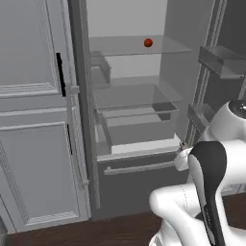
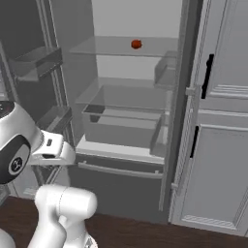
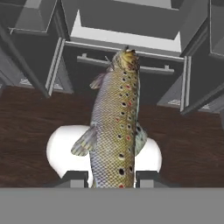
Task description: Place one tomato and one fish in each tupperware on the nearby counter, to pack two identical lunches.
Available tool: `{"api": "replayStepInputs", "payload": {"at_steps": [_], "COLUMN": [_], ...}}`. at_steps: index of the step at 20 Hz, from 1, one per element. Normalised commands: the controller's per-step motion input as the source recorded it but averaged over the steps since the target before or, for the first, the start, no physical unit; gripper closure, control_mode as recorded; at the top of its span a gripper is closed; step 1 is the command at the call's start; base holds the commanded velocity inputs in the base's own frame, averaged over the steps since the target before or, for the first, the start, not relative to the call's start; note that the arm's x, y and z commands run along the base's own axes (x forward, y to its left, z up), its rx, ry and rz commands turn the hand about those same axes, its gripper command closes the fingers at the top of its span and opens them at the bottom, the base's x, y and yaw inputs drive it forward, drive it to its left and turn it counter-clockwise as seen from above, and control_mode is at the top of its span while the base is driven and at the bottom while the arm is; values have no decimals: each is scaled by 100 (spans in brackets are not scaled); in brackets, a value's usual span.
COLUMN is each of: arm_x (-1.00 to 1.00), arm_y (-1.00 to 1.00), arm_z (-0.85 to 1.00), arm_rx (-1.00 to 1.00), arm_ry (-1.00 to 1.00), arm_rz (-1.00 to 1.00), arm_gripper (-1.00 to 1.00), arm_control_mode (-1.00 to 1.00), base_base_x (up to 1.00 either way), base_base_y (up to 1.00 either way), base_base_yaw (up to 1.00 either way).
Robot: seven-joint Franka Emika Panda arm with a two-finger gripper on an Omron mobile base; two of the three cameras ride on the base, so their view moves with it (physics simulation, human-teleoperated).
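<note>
1. Fingers [image 3: 112, 178]: two dark tips at the bottom of the hand view, closed around the thick middle of a long speckled brown-gold fish [image 3: 114, 127]. The fish is held.
2. The fish hangs lengthwise away from the hand, head toward the open fridge, over the dark brown wood floor [image 3: 26, 131]. It touches nothing else.
3. Handling, as a judgement: slim, smooth and probably slippery, long enough to swing. Gripped mid-body it is steadier, but may still pivot or slide out. Move gently.
4. Farther: the open grey fridge with a shut lower drawer [image 1: 139, 144] and clear glass shelves [image 1: 134, 93].
5. Farthest: a small round red tomato [image 1: 148, 43] sits near the middle of the top shelf, well apart from the hand. It looks firm but bruisable and could roll; grasp it across the middle.
</note>
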Motion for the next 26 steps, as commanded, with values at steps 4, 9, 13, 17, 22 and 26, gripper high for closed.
{"api": "replayStepInputs", "payload": {"at_steps": [4,9,13,17,22,26], "arm_x": [0,0,0,0,0,0], "arm_y": [0,0,0,0,0,0], "arm_z": [0,0,0,0,0,0], "arm_rx": [0,0,0,0,0,0], "arm_ry": [0,0,0,0,0,0], "arm_rz": [0,0,0,0,0,0], "arm_gripper": [100,100,100,100,100,100], "arm_control_mode": [100,100,100,100,100,100], "base_base_x": [-84,-34,4,100,100,100], "base_base_y": [50,62,59,9,-2,0], "base_base_yaw": [70,86,77,33,16,5]}}
